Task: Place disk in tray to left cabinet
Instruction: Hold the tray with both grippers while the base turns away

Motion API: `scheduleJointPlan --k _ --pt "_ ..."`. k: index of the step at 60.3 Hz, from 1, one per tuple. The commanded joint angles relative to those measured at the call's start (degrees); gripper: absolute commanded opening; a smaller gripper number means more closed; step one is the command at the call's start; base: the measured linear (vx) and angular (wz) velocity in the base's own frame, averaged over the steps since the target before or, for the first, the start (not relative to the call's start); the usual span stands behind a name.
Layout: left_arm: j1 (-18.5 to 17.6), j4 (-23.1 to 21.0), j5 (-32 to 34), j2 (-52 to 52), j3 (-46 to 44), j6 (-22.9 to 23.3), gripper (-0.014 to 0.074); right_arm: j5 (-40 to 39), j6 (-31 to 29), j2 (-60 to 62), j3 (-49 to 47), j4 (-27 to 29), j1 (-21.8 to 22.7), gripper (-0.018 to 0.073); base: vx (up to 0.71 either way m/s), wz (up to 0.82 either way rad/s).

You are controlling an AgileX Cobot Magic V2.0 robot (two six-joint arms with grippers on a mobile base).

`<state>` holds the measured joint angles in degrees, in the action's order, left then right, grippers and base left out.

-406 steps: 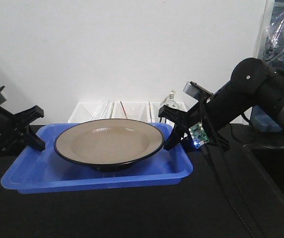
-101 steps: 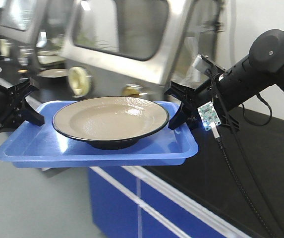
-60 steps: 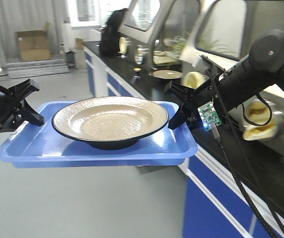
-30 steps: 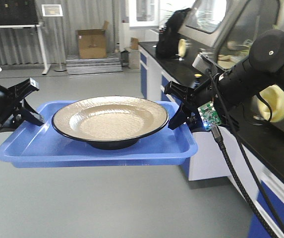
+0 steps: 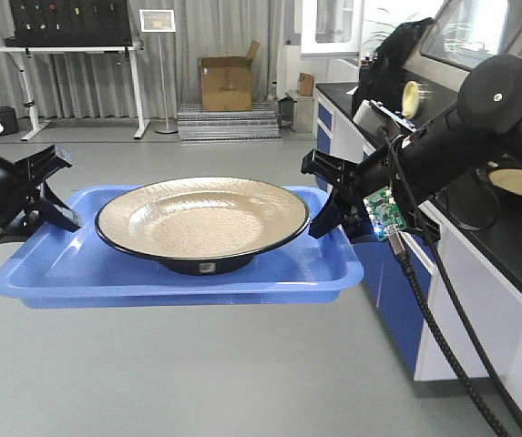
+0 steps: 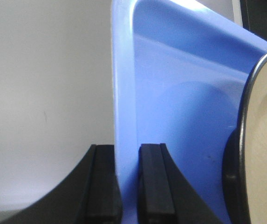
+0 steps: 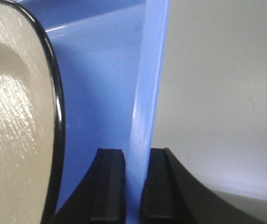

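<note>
**Hidden or cut off**
- Left arm: runs off the picture's edge in the front view.
- Tray floor under the disk and most of the disk's black underside: covered. Only its dark foot shows, with a small pale mark too small to read.
- Wrist views: each shows one slice of the disk's rim, with the rest out of frame.
- Pale round object at the right edge of the counter [image 5: 516, 246]: cut off and not identifiable.

**Count**
- Tray [image 5: 78, 273], blue: 1. It is in the air over the grey floor [image 5: 242, 382], roughly level.
- Disk [image 5: 201, 214], tan with a black rim: 1. It rests mid-tray, clear of all four walls.
- Left gripper [image 5: 60, 211]: 1. Its fingers [image 6: 154, 186] are closed down to rim thickness, one on each side of the tray's left edge.
- Right gripper [image 5: 329, 209]: 1. Its fingers [image 7: 107, 186] likewise pinch the right edge, near the far corner.
- Cardboard box [image 5: 226, 84]: 1, on a low ribbed metal platform at the back.
- Desk [image 5: 69, 55]: 1.
- Sign stand [image 5: 158, 23]: 1.
</note>
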<state>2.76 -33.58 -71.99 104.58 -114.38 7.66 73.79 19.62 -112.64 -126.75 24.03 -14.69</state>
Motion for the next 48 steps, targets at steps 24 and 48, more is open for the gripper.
scheduleJointPlan --k 24,48 --pt "-1.3 -9.8 0.5 -3.6 -2.1 0.0 -0.0002 -1.1 -0.9 3.6 -2.2 8.3 -1.2 -0.0001 0.46 0.08" --pt "-1.3 -9.8 0.5 -3.6 -2.1 0.0 -0.0002 -1.1 -0.9 3.6 -2.2 8.3 -1.2 -0.0001 0.5 0.08"
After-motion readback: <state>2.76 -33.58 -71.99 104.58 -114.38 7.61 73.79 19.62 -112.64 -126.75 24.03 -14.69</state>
